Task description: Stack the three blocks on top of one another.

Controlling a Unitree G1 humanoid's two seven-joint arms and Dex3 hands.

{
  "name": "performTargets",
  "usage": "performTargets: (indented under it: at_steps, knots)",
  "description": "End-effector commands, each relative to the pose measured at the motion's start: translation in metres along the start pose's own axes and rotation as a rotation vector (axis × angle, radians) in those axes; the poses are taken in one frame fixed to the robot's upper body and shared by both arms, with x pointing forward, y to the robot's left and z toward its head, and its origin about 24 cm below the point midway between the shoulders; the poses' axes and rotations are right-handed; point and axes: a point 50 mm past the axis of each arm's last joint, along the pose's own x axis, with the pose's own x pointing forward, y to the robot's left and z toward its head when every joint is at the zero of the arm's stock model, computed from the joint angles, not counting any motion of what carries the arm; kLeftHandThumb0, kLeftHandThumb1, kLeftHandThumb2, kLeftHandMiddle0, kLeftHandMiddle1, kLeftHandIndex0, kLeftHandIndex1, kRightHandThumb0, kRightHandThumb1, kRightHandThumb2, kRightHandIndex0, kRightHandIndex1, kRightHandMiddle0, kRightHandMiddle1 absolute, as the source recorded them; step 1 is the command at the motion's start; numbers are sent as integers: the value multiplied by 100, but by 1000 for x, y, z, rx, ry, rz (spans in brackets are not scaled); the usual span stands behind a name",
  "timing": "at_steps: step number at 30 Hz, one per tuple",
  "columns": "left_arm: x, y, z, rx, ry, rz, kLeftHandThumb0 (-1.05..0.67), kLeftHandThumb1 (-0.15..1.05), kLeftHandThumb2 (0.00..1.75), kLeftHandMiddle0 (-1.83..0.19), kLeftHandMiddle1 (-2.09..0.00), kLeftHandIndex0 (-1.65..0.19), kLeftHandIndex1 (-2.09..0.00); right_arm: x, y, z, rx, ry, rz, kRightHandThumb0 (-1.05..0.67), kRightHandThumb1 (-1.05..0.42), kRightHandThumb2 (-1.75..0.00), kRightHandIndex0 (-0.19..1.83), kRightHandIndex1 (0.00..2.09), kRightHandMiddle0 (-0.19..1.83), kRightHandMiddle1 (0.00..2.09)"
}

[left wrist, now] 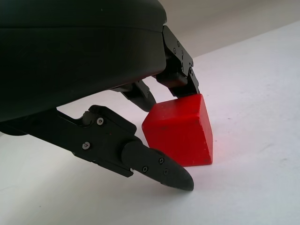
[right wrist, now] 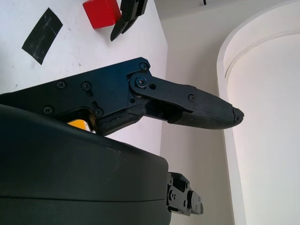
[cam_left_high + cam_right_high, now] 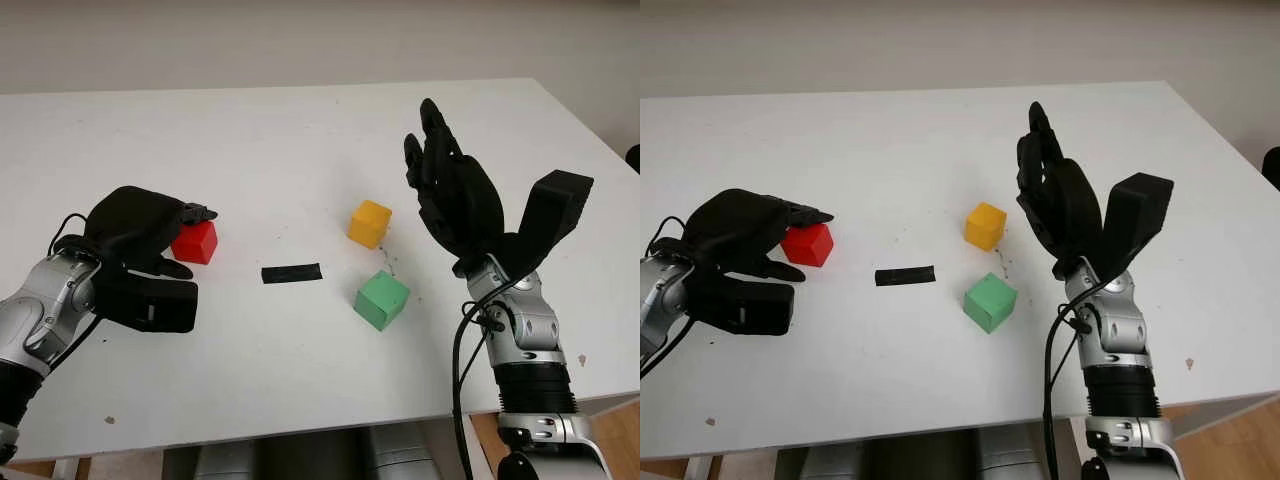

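The red block sits on the white table, over on my left side. My left hand is curled around it. One finger presses on the top edge of the block and my thumb reaches along the table just beside its bottom edge. The block has not left the table; it is flat on it.

The yellow block is near the middle of the table, more to my right. The green block sits just in front of it, closer to me, and the two do not touch. None of the three blocks is on top of another one.

A short strip of black tape lies flat on the table between the red block and the green block.

My right hand is open and holds nothing. It is up in the air to the right of the yellow and green blocks, with its fingers pointing up and away from me
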Motion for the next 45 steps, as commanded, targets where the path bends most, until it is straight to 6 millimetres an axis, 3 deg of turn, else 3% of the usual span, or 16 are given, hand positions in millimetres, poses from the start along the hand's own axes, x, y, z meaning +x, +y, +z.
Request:
performTargets:
  at_steps: [1,2,4,5,8,9,11,14,18,20,22,25,27,33,36,45]
  knots:
    - [2,-1,3,24,-12,10,-54,91,6,-19,-99,-31,-82,0,-1,7,-11,-18,4,-75,-105,-68,-19,0,-19,0]
    - [2,-2,2,28,-16,23,-53,92,6,-21,-104,-33,-84,0,-1,7,-14,-17,3,-75,-105,-68,-19,0,-19,0]
    - [1,-3,2,31,-26,49,-48,95,6,-12,-138,-29,-104,0,-1,7,-15,-17,3,-75,-105,-68,-19,0,-19,0]
    - [1,-3,2,33,-30,57,-46,99,6,-7,-161,-21,-132,0,-1,7,-15,-17,4,-76,-105,-68,-19,0,-19,0]
    - [2,-5,1,55,-34,87,-44,104,9,-3,-182,-12,-180,0,-1,7,-12,-18,5,-75,-105,-68,-19,0,-19,0]
    - [2,-5,1,73,-32,88,-45,104,12,-3,-176,-10,-190,0,-1,6,-10,-18,5,-75,-105,-68,-19,0,-19,0]
    - [2,-4,1,92,-28,83,-46,105,16,-17,-109,-13,-185,-1,-1,6,-8,-17,6,-75,-105,-68,-19,0,-19,0]
    - [2,-3,1,44,-23,76,-48,105,18,-33,-63,-15,-185,-1,-1,6,-10,-16,9,-75,-105,-67,-19,0,-19,0]
    - [1,-1,1,-48,-29,77,-48,105,17,-22,-96,-17,-193,0,-1,6,-13,-17,7,-75,-105,-67,-19,0,-19,0]
    - [0,0,1,-102,-32,83,-47,105,14,-21,-102,-20,-189,0,-1,6,-15,-17,6,-75,-105,-66,-19,0,-19,0]
    - [-1,2,2,-138,-33,89,-47,105,12,-25,-90,-24,-183,0,-1,6,-16,-16,6,-75,-105,-66,-19,0,-19,0]
    - [-2,10,4,-176,-37,106,-46,105,11,-41,-52,-29,-168,0,0,6,-12,-15,1,-75,-105,-66,-19,0,-19,0]
    - [-4,15,6,-235,-47,146,-44,105,9,-47,-43,-30,-169,0,0,6,-8,-15,4,-76,-105,-66,-19,0,-19,0]
    - [-9,27,13,-322,-85,234,-44,105,12,-43,-47,-24,-189,0,0,6,-9,-19,6,-75,-105,-66,-19,0,-19,0]
    - [-13,34,22,-322,-106,274,-45,105,15,-38,-45,-22,-185,0,0,7,-8,-17,4,-75,-105,-66,-19,0,-19,0]
    - [-17,35,52,-645,-142,300,-45,105,19,-37,-12,-20,-185,0,2,6,-5,-14,-2,-75,-105,-67,-19,0,-19,0]
